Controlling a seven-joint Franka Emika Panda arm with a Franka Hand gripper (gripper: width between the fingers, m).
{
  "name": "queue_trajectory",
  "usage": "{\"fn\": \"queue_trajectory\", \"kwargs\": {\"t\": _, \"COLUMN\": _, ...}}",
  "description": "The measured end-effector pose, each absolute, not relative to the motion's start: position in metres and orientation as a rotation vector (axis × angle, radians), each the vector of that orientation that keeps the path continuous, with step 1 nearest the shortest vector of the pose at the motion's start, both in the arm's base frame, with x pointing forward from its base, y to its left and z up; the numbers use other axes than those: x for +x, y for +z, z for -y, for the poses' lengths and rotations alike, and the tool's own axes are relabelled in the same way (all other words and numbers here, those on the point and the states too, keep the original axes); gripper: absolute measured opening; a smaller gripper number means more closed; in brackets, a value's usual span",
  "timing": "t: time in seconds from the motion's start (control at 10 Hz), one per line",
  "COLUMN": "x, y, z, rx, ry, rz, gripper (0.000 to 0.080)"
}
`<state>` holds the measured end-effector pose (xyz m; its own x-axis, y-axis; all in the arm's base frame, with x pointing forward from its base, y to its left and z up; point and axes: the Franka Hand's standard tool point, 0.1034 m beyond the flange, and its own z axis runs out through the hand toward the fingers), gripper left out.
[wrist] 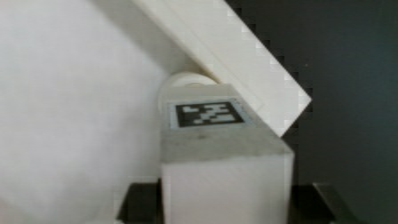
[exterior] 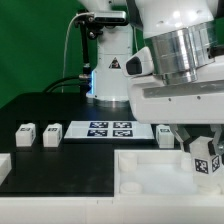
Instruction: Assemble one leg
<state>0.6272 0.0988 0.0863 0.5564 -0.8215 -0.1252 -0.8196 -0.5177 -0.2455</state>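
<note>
Leg point(exterior: 207, 163), a stubby white block with a square tag, is over the large white tray-like part point(exterior: 140, 155) at the exterior view's right, and whether it touches cannot be told. The gripper point(exterior: 203, 150) is closed on its upper end, jaws pressing opposite side faces. It looks rigid, light and smooth, likely slippery rather than fragile, so pinching the flat sides near the top seems right, leaving the lower end free. Its long axis stands roughly upright, the free end pointing down beside the tray's raised wall point(wrist: 231, 55).
</note>
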Motion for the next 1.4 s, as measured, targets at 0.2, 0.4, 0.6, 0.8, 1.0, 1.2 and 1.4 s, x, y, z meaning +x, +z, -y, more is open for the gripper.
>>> {"fn": "queue_trajectory", "kwargs": {"t": 0.2, "x": 0.623, "y": 0.087, "z": -0.106, "rx": -2.339, "ry": 0.034, "rz": -1.642, "gripper": 0.0300}}
{"fn": "queue_trajectory", "kwargs": {"t": 0.4, "x": 0.623, "y": 0.088, "z": -0.110, "rx": -2.163, "ry": 0.078, "rz": -1.856, "gripper": 0.0300}}
{"fn": "queue_trajectory", "kwargs": {"t": 0.6, "x": 0.622, "y": 0.088, "z": -0.110, "rx": -2.185, "ry": 0.074, "rz": -1.828, "gripper": 0.0300}}
{"fn": "queue_trajectory", "kwargs": {"t": 0.8, "x": 0.622, "y": 0.088, "z": -0.110, "rx": -2.198, "ry": 0.073, "rz": -1.810, "gripper": 0.0300}}
{"fn": "queue_trajectory", "kwargs": {"t": 1.0, "x": 0.620, "y": 0.087, "z": -0.110, "rx": -2.364, "ry": 0.113, "rz": -1.613, "gripper": 0.0507}}
{"fn": "queue_trajectory", "kwargs": {"t": 1.2, "x": 0.623, "y": 0.091, "z": -0.119, "rx": -2.538, "ry": 0.138, "rz": -1.334, "gripper": 0.0640}}
{"fn": "queue_trajectory", "kwargs": {"t": 1.4, "x": 0.623, "y": 0.090, "z": -0.118, "rx": -2.664, "ry": 0.087, "rz": -1.041, "gripper": 0.0648}}
